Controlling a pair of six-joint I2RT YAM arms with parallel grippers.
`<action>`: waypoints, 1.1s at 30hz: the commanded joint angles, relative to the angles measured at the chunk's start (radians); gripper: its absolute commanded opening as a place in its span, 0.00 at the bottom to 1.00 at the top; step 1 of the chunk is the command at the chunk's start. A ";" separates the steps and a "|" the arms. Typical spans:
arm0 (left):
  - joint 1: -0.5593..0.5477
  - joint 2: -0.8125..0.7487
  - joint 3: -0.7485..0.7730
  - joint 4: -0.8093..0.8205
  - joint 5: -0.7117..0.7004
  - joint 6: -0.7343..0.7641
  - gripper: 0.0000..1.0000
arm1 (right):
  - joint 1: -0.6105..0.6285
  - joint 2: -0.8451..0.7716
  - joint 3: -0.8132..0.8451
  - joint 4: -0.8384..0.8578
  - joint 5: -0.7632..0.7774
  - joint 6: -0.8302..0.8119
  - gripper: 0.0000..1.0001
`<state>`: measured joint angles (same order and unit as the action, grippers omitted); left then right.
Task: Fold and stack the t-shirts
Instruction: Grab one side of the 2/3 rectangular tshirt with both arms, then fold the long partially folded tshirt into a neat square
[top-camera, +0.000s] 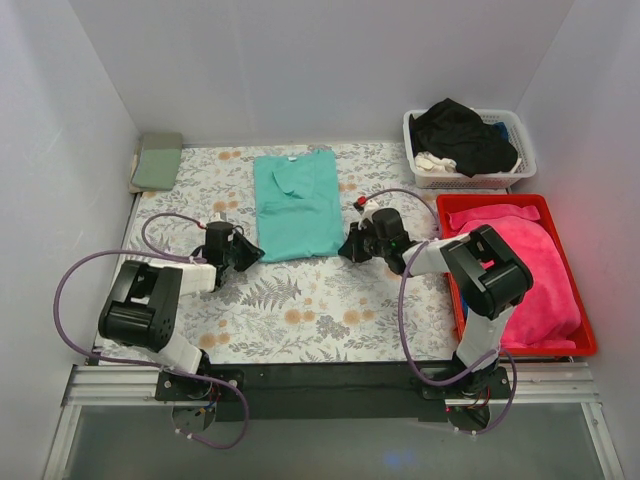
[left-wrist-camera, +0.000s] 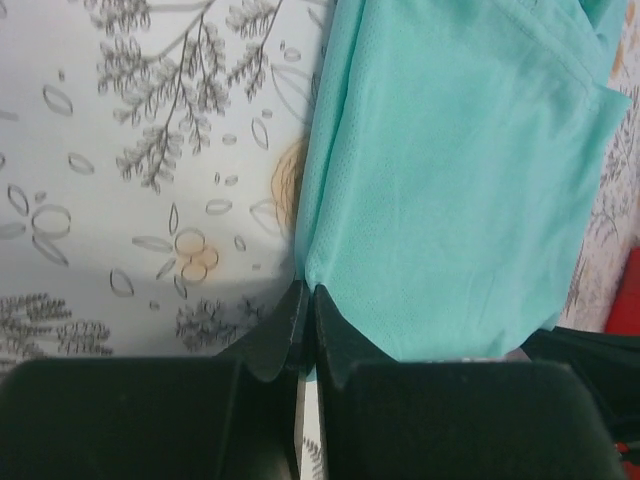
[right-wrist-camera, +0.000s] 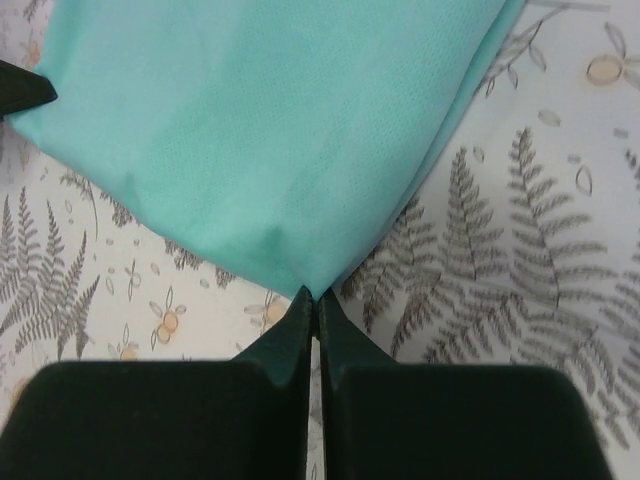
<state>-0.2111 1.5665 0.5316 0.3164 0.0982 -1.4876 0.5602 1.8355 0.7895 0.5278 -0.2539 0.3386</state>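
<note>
The teal t-shirt (top-camera: 297, 205) lies folded lengthwise in the middle of the patterned table cover, neck at the far end. My left gripper (top-camera: 250, 252) is shut on its near left corner; in the left wrist view (left-wrist-camera: 306, 290) the jaws pinch the teal hem (left-wrist-camera: 440, 190). My right gripper (top-camera: 347, 246) is shut on its near right corner; in the right wrist view (right-wrist-camera: 312, 294) the cloth (right-wrist-camera: 270, 120) comes to a point between the closed jaws. A sage-green folded t-shirt (top-camera: 158, 161) lies at the far left. A black t-shirt (top-camera: 462, 134) lies in the white basket.
A white basket (top-camera: 514, 172) stands at the far right. A red tray (top-camera: 580, 345) holding pink cloth (top-camera: 525, 262) stands at the right edge. White walls enclose the table on three sides. Purple cables loop beside both arms.
</note>
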 joint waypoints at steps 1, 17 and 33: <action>-0.002 -0.084 -0.076 -0.089 0.046 0.000 0.00 | 0.001 -0.073 -0.088 -0.061 -0.022 -0.003 0.01; -0.117 -0.611 -0.165 -0.408 -0.198 -0.123 0.00 | 0.056 -0.539 -0.289 -0.239 0.004 0.004 0.01; -0.228 -0.875 -0.038 -0.706 -0.348 -0.189 0.00 | 0.190 -0.798 -0.225 -0.439 0.128 -0.007 0.01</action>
<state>-0.4385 0.7322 0.4435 -0.3084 -0.1761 -1.6657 0.7311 1.0760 0.5133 0.1280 -0.1715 0.3378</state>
